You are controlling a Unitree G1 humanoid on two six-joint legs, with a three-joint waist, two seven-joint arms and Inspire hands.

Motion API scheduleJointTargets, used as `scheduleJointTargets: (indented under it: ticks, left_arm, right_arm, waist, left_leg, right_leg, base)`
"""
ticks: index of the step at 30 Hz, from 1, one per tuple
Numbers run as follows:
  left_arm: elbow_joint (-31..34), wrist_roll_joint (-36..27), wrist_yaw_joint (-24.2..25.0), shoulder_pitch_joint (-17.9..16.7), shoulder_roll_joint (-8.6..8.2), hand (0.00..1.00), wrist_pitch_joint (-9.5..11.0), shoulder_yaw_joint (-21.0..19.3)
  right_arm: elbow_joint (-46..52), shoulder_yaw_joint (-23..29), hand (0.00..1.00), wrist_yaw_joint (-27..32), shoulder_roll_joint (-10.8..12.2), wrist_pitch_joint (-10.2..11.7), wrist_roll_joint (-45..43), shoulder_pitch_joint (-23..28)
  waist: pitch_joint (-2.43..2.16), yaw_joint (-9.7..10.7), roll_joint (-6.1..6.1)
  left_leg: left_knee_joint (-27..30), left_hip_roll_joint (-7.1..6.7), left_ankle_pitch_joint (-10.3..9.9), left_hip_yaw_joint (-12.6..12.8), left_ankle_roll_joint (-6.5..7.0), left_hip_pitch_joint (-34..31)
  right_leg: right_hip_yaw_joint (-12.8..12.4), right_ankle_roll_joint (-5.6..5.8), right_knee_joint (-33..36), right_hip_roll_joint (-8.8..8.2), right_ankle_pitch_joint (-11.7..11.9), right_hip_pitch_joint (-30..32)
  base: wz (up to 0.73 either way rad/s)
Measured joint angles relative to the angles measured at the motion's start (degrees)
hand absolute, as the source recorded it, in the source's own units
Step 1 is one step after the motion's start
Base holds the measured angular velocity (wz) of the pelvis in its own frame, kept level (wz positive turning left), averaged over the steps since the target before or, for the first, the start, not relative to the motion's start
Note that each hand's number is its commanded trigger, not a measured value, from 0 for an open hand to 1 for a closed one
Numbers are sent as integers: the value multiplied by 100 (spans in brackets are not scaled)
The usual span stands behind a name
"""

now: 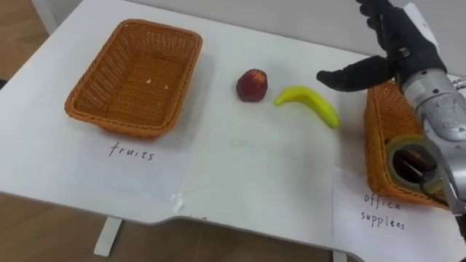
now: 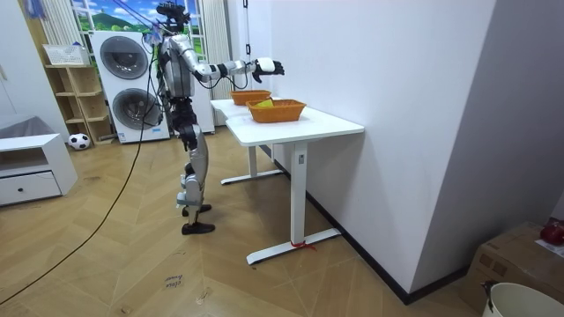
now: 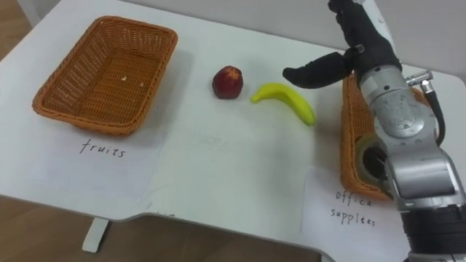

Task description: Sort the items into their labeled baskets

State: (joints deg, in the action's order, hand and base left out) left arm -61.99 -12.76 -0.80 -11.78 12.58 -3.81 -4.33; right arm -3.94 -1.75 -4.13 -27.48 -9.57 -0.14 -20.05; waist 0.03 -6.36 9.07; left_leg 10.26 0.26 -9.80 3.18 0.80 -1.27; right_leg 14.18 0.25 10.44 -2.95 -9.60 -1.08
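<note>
Done: a roll of tape (image 1: pixel 397 149) lies in the right basket (image 1: pixel 375 145) (the forearm covers part of this basket, so more may be hidden inside).
Left to do: the apple (image 1: pixel 252 85) and the banana (image 1: pixel 309 102) lie on the bare table (image 1: pixel 240 167), and the left basket (image 1: pixel 91 87) is empty. By this the fruit half seems not yet begun.
Right hand: the right hand (image 1: pixel 397 54) hangs above the table, just beside the banana's far end. Its fingers are straight, the thumb is spread toward the fruit, and it holds nothing.
Open room: free table surface lies between the apple and the left basket, with nothing in the way.
Edges: the right basket sits close to the table's right side, and the fruit lies well away from the front edge.
</note>
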Motion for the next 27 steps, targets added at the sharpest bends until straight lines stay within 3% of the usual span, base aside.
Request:
scheduleJointTargets:
  ticks: [3,8,14,23,27]
  left_arm:
    - [3,-2,19,-17,28,0,-37,0]
    - [15,-7,30,-29,82,0,-108,7]
    - [14,-6,40,-21,87,0,-124,10]
    - [-2,-11,76,84,95,0,-161,45]
    - [-223,-21,144,258,206,0,-160,255]
  right_arm:
    - [-55,0,0,-119,-4,-58,-28,1]
    - [-388,-112,0,-249,-23,-125,-23,1]
    - [-518,-191,0,-435,-27,-125,-40,-15]
    - [-1748,-405,0,-661,-46,-127,-680,-841]
    - [-2150,-689,0,-645,-46,-75,-771,-951]
  waist:
    - [0,10,27]
    - [48,-21,101]
    - [50,-60,108]
    - [54,-159,99]
    - [55,-211,106]
  left_leg:
    - [8,-2,0,-5,0,20]
    - [18,2,-4,-45,-1,69]
    - [63,-3,-5,-61,-1,-11]
    - [143,0,-3,-75,-1,-221]
    - [130,0,-2,-114,-2,-260]
  right_leg:
    - [5,-1,8,-1,0,-25]
    - [69,0,9,4,0,-123]
    - [107,0,9,-3,0,-84]
    - [120,-8,14,1,5,113]
    - [171,-8,10,-3,5,135]
  base:
    - [0]
    - [5]
    - [3]
    - [1]
    - [6]
